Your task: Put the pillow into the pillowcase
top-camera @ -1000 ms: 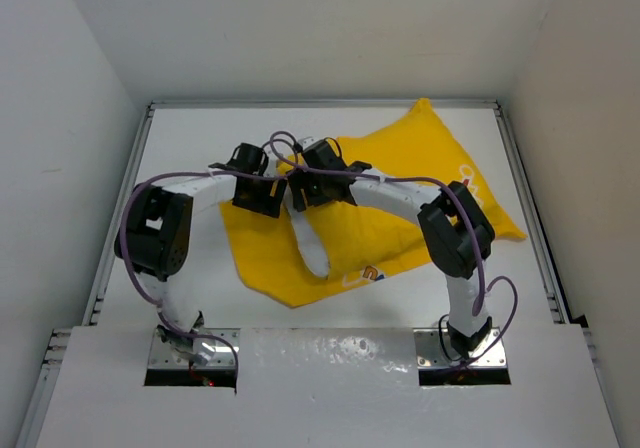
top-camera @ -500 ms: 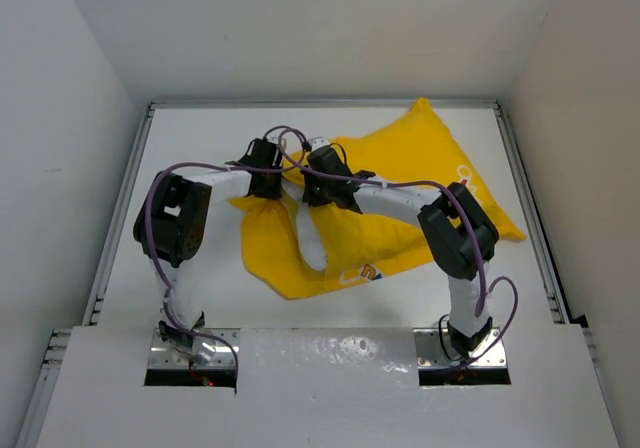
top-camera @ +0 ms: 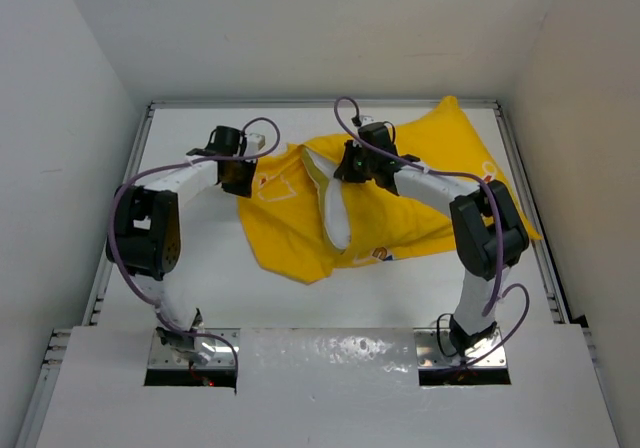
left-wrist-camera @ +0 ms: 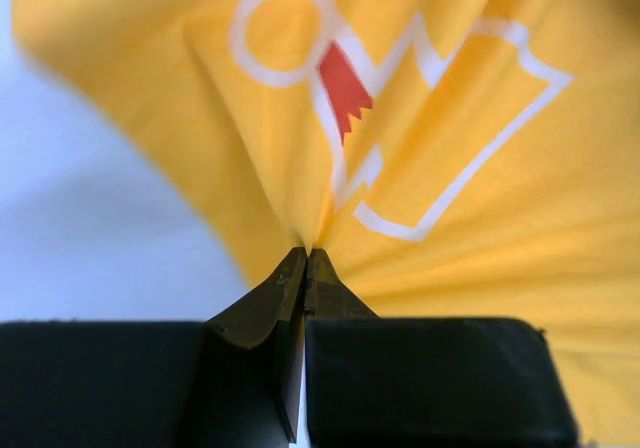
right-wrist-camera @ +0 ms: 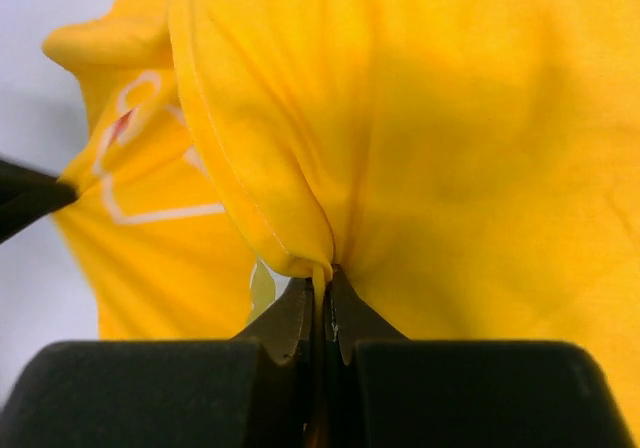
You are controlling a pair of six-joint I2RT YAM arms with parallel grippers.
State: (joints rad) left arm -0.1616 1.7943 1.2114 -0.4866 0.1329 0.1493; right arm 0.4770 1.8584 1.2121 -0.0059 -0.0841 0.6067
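The yellow pillowcase (top-camera: 430, 188) lies across the middle and right of the table, its open end facing left. Most of the white pillow (top-camera: 335, 218) is inside it, with a curved white strip showing at the mouth. My left gripper (top-camera: 243, 176) is shut on the case's left edge. In the left wrist view the gripper (left-wrist-camera: 307, 252) pinches the printed yellow cloth (left-wrist-camera: 450, 168) into folds. My right gripper (top-camera: 352, 168) is shut on the upper edge of the mouth. In the right wrist view the gripper (right-wrist-camera: 325, 273) clamps a hem of the yellow cloth (right-wrist-camera: 450, 148).
The white table (top-camera: 200, 258) is bounded by metal rails on the left (top-camera: 118, 230) and right (top-camera: 530, 198), with white walls close on three sides. Purple cables loop over both arms. Both arm bases sit at the near edge.
Both grippers shut on the pillowcase's open edge. They then drew apart, the left going left and the right going right and back, spreading the mouth and shifting the case toward the back.
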